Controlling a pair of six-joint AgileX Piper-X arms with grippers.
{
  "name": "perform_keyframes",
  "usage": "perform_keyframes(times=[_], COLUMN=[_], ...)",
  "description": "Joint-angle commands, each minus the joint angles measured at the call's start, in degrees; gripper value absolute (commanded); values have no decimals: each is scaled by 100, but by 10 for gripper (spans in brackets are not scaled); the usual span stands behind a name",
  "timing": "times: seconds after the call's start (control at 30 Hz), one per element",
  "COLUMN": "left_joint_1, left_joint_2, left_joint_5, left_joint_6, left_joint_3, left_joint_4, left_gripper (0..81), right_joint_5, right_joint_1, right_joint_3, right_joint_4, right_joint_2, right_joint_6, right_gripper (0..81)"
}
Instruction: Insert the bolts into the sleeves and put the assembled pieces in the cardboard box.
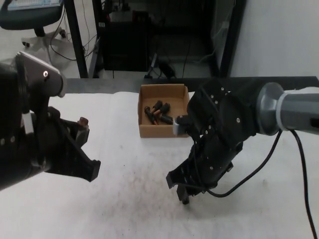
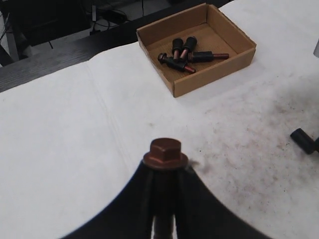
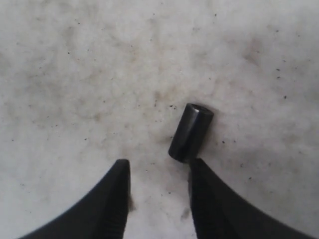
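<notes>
My left gripper (image 2: 164, 174) is shut on a bolt (image 2: 165, 152), whose copper hex head sticks out past the fingertips. It hangs above the white cloth at the left (image 1: 82, 127). A black sleeve (image 3: 191, 132) lies on the cloth. My right gripper (image 3: 157, 172) is low over it and open; the sleeve's near end touches the tip of one finger (image 3: 209, 199), outside the gap. In the high view the right gripper (image 1: 185, 195) points down at the bench's middle. The cardboard box (image 1: 145, 130) holds several assembled pieces (image 2: 185, 54).
White stained cloth (image 1: 124, 189) covers the bench. The box stands at the back middle, beyond both arms. A cable (image 1: 259, 169) trails from the right arm. A small black part (image 2: 304, 140) pokes in at the left wrist view's edge.
</notes>
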Motion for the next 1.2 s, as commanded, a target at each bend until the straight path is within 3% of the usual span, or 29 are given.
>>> perform_keyframes(times=[0.0,1.17], left_joint_1=[13,13], left_joint_2=[-47,-47], left_joint_5=[40,40], left_joint_6=[10,10], left_joint_3=[65,333], left_joint_4=[-103,-103], left_gripper=[3,3], right_joint_5=[101,575], right_joint_1=[7,-5], right_joint_3=[-37,-37], right_joint_4=[16,-453], right_joint_2=[89,464], right_joint_6=[30,-345], right_gripper=[365,363])
